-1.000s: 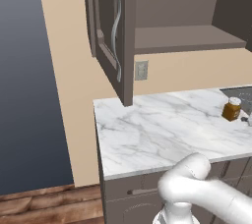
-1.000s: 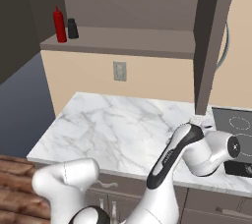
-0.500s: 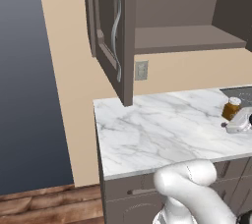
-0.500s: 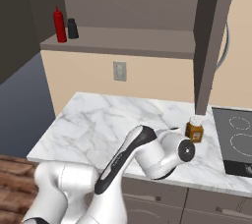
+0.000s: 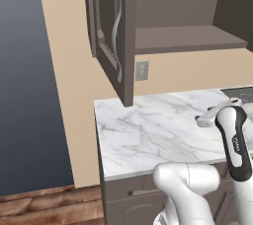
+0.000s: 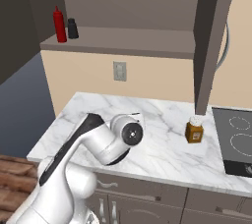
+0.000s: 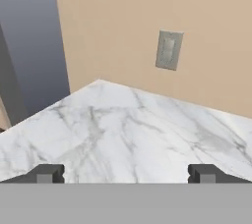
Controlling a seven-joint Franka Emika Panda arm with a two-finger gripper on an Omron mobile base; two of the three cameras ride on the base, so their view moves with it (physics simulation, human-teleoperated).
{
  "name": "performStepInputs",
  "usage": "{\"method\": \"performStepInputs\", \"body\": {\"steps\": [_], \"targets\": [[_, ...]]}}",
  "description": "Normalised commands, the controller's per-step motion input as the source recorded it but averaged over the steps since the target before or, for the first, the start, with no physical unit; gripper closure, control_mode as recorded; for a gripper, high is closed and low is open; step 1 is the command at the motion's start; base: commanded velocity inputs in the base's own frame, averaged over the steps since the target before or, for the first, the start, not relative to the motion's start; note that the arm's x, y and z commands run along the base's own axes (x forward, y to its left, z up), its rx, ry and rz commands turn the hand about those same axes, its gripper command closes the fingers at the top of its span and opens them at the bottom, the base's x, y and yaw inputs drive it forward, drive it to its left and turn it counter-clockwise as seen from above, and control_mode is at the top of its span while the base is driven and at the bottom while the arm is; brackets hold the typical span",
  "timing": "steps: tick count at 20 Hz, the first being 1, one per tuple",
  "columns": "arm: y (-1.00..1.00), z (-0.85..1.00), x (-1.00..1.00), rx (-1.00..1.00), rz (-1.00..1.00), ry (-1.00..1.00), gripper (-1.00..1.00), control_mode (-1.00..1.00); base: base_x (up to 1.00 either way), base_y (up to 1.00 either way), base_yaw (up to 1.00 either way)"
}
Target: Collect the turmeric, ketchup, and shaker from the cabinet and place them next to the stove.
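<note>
One cabinet [image 5: 123, 36] door hangs ajar above the tabletop's [image 5: 148, 135] left corner in the left base view. Right base view: ketchup [image 6: 60, 25] at the shelf's left end, turmeric [image 6: 194, 130] by the stove [image 6: 238, 139]. Hand view: jaws spread wide, empty, over marble.

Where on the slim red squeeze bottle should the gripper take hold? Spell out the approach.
Grip the slim red squeeze bottle around its straight body, below the tapering nozzle, coming level from the open cabinet front. A small dark shaker stands close at one side, so keep the fingers clear of it.
</note>
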Motion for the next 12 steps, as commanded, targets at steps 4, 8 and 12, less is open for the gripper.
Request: {"method": "performStepInputs", "body": {"steps": [4,8,12], "targets": [[0.73,0.92,0.00,0.02,0.00,0.01,-1.00,-1.00,0.00,0.00,0.00],[0.44,0.99,0.01,0.07,0.00,0.01,-1.00,-1.00,0.00,0.00,0.00],[0.24,1.00,0.00,0.08,0.00,0.02,-1.00,-1.00,0.00,0.00,0.00]]}}
